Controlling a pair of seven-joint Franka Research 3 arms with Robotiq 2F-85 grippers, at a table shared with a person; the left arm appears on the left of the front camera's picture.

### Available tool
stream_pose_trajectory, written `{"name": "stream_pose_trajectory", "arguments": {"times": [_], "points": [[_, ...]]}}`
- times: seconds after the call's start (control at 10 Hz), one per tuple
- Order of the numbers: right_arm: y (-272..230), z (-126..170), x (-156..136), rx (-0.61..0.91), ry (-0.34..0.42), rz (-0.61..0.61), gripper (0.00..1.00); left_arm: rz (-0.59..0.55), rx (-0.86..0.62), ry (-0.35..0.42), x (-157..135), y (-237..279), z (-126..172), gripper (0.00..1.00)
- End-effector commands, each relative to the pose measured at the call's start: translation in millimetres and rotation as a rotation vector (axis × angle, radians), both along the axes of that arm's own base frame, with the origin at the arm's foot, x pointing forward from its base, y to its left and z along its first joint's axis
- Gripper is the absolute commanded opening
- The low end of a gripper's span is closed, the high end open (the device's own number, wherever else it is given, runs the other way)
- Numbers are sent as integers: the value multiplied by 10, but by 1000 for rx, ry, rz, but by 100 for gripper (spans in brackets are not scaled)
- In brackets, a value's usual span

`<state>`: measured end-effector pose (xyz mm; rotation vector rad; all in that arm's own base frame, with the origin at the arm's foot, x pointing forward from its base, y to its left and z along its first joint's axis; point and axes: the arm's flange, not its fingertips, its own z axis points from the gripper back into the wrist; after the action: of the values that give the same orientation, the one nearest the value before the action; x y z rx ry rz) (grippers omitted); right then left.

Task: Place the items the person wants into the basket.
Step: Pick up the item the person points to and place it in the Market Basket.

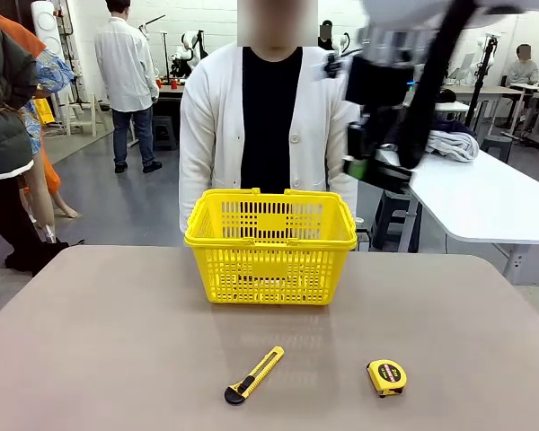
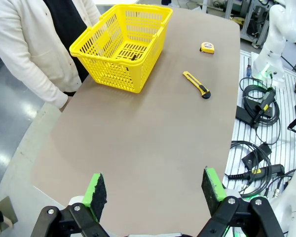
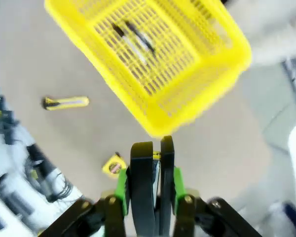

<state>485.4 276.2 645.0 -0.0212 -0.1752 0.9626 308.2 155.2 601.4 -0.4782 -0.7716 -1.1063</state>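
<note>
The yellow basket [image 1: 269, 247] stands at the far middle of the table, in front of the person [image 1: 269, 126] in a white cardigan. On its floor lie a thin black pen [image 3: 140, 38] and a marker [image 3: 133, 47] with a white barrel. My right gripper [image 3: 149, 185] hangs high above the table, beside the basket's right corner, and is shut on a black stapler [image 3: 148, 158]. It is a blurred shape [image 1: 377, 153] in the front view. My left gripper [image 2: 155, 190] stands open with nothing in it, above the table's near edge and far from the basket [image 2: 121, 47].
A yellow-and-black utility knife [image 1: 253, 374] and a yellow tape measure [image 1: 386, 377] lie on the near part of the table. Cables and boxes lie on the rail beside the table [image 2: 259, 133]. A white table [image 1: 485, 197] stands at the far right.
</note>
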Motion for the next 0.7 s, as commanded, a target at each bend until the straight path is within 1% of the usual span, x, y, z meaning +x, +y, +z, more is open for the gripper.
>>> {"name": "stream_pose_trajectory", "arguments": {"times": [0.0, 0.1, 0.3, 0.5, 0.6], "points": [[339, 44, 413, -13, 49, 137, 41, -13, -10, -15, -6, 15, 0, 100], [630, -88, 530, -32, 48, 204, 41, -13, -10, -15, -6, 15, 0, 100], [1016, -300, 699, -68, 38, 313, 41, -13, -10, -15, -6, 15, 0, 100], [1306, -543, 816, -104, 60, 392, 41, -13, -10, -15, -6, 15, 0, 100], [1396, -612, 853, -107, 65, 422, 41, -13, -10, -15, -6, 15, 0, 100]]}}
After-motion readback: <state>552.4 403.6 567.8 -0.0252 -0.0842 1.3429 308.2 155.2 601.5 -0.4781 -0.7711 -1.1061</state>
